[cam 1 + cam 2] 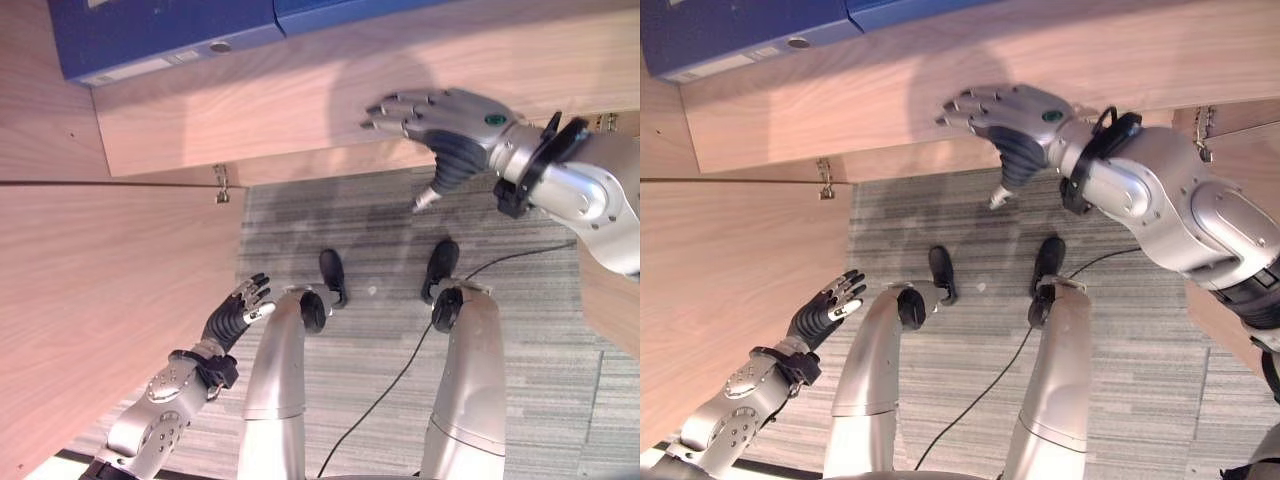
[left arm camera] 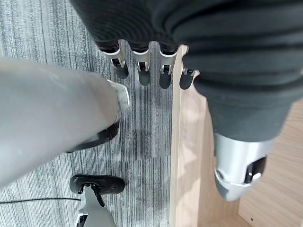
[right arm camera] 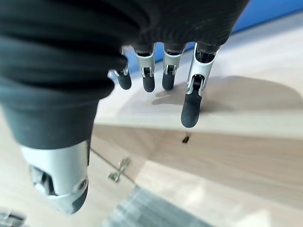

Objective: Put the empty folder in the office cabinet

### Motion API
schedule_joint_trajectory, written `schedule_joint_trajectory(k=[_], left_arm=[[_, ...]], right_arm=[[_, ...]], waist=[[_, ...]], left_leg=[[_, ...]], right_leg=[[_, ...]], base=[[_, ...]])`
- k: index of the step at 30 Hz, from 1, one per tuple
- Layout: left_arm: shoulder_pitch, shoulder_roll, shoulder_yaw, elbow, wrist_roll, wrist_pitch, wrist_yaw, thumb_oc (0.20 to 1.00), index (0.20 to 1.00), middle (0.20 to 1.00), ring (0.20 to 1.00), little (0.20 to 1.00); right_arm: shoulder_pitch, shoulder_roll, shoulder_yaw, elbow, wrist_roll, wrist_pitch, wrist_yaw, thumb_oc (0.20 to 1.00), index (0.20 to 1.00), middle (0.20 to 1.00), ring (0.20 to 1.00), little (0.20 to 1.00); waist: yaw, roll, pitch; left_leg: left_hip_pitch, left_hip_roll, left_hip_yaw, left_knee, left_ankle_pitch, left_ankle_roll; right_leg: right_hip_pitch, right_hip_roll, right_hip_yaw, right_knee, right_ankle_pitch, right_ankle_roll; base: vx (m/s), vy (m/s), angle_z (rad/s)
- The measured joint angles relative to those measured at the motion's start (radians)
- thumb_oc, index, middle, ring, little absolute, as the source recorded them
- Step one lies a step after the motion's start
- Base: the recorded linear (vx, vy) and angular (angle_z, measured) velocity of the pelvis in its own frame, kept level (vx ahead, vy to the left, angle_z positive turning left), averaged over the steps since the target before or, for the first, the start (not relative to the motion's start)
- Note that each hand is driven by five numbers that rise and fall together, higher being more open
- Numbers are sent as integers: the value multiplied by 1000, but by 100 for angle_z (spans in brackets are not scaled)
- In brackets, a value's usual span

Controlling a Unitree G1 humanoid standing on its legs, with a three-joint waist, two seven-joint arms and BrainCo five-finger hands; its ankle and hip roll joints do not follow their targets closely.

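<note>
Two blue folders (image 1: 160, 35) are seen lying side by side at the back of a light wooden cabinet shelf (image 1: 300, 100), the seam between them near the top middle of the head views — they are touched by neither hand. The right hand (image 1: 440, 120) is held palm down just above the bare front part of the shelf, its fingers (image 3: 191, 101) stretched out and relaxed, nothing gripped; a shadow of the hand is cast on the wood beneath it. In the right wrist view the fingertips are seen pointing away from the blue folders, with clear shelf surface between. The left hand (image 1: 235, 315) is held low beside the open cabinet door (image 1: 90, 300), over the grey striped carpet (image 1: 380, 220), fingers loosely extended and empty. A metal hinge (image 1: 220, 185) is fixed where the door meets the shelf edge — a second hinge (image 1: 1203, 130) is visible at the far side.
</note>
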Motion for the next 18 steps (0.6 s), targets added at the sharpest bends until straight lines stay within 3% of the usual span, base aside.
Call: schedule_joint_trajectory(k=[12,15,16,17,18], left_arm=[[1,6,16,1,-1,-4,4,1000,1000,1000,1000,1000],[-1,2,14,5,-3,-4,5,1000,1000,1000,1000,1000],[-3,-6,-2,45,-3,-3,5,1000,1000,1000,1000,1000],[14,-18,-38,115,0,-3,6,1000,1000,1000,1000,1000],[16,-25,-52,149,2,-6,5,1000,1000,1000,1000,1000]], right_arm=[[120,-5,-94,-3,1,-3,-77,1000,1000,1000,1000,1000],[201,30,-144,-2,1,0,-96,1000,1000,1000,1000,1000],[258,89,-152,32,5,19,-94,1000,1000,1000,1000,1000],[330,130,-97,155,40,44,-92,1000,1000,1000,1000,1000],[340,166,-64,235,44,55,-96,1000,1000,1000,1000,1000]], waist=[[-12,7,4],[-20,7,4],[-21,6,3],[-19,-8,-18],[-23,-24,-30]], left_leg=[[-7,0,0,17,1,2],[11,1,-1,7,6,13],[80,1,-1,-54,20,15],[256,-8,1,-203,55,8],[336,-17,2,-282,79,0]], right_leg=[[2,-1,0,-5,10,3],[27,2,-6,-23,25,2],[103,10,-22,-91,44,10],[292,17,-62,-236,78,20],[369,17,-75,-300,90,32]], base=[[-3,-3,-2],[-103,-19,-4],[-251,-91,-24],[-229,-116,-21],[-168,-138,-10]])
